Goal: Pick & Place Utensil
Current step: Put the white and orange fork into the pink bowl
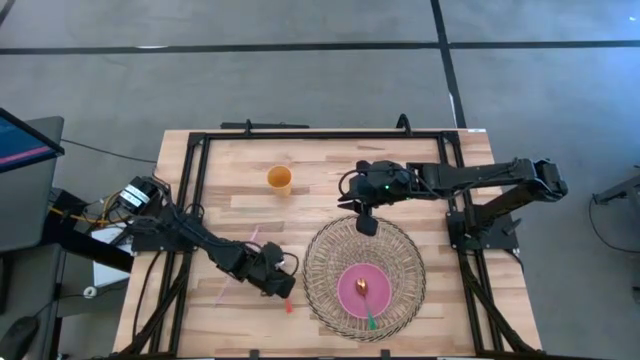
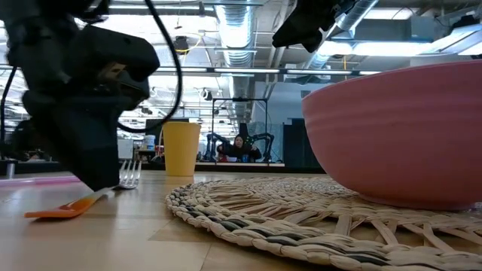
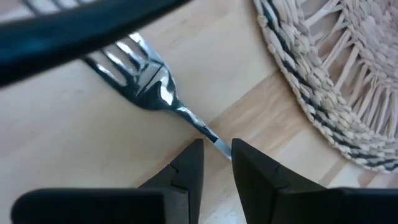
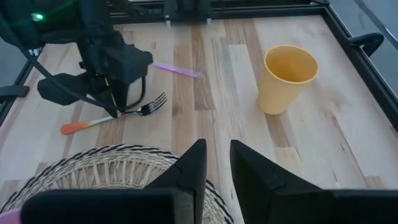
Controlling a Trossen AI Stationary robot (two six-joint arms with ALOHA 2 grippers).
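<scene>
A fork with silver tines (image 3: 140,74) and an orange handle (image 4: 74,128) lies on the wooden table just left of the woven mat (image 1: 325,250). My left gripper (image 3: 216,155) is down over it and not yet shut on its neck. It also shows in the right wrist view (image 4: 118,93) and the low view (image 2: 94,177). A pink bowl (image 1: 350,282) stands on the mat with a spoon in it. My right gripper (image 1: 367,226) hangs slightly open and empty above the mat's far edge. My left gripper has the fork's thin metal neck (image 3: 208,134) between its two fingers, just behind the tines. The fingers come from above, slanting down, and lie across the fork. The orange handle end (image 2: 45,214) rests on the table, and the tines (image 2: 129,175) point toward the far side.
A yellow cup (image 1: 279,179) stands upright at the far middle of the table. A thin pink stick (image 4: 177,70) lies on the wood beyond the fork. A black frame (image 1: 300,135) runs around the tabletop. A person sits in the room behind (image 2: 241,147).
</scene>
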